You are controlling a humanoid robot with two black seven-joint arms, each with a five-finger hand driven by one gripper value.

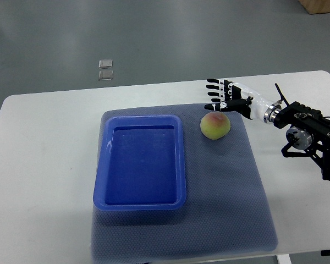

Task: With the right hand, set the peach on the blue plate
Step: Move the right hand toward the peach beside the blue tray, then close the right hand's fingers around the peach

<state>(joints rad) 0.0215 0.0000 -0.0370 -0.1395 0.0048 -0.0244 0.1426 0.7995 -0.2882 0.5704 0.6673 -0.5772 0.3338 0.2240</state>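
no text, label, brand, number or sign can be read anywhere in the top view; nothing shown carries any legible print.

One camera only — set high to one side of the robot, looking steeply down at the bench [44, 143]. It stands far enough back to take in nearly the whole bench top and grey floor [154, 38] beyond (no second view to compare).
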